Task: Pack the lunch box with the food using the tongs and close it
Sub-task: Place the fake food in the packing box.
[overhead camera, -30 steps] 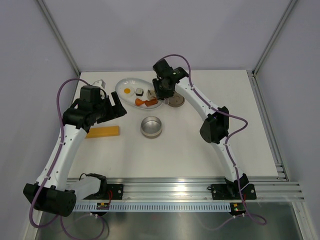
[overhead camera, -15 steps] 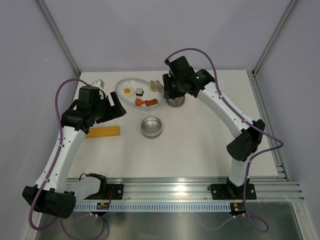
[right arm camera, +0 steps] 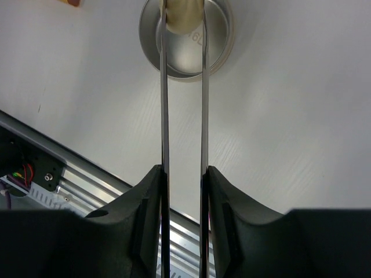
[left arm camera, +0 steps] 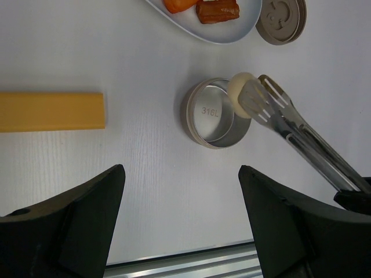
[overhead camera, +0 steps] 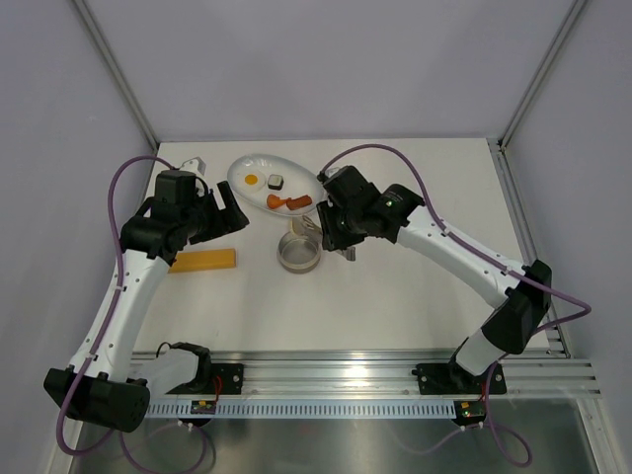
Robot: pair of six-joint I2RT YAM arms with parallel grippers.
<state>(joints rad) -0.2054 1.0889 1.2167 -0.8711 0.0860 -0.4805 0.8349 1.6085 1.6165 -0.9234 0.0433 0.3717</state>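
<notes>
Since the earlier frames the right claw (overhead camera: pixel 334 229) has moved from the white plate (overhead camera: pixel 247 166) toward the near edge. It now stands over the lunch box (overhead camera: pixel 296 257) at the centre of the worktop (overhead camera: pixel 395 306). It is clenched on the tongs (right arm camera: pixel 163 104), which pinch the beige ball (right arm camera: pixel 183 14) above the tin's rim. The left claw (left arm camera: pixel 181 197) hangs released and empty, unchanged. The left wrist view alone shows the lid (left arm camera: pixel 281 20), which the right arm hides in the top view.

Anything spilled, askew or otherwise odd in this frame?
Nothing stands out. The tongs, clamped in the right gripper, hold the beige ball over the open tin. No food lies off the plate, and the lid lies flat beside it. The only stray item is a yellow block on the table.
</notes>
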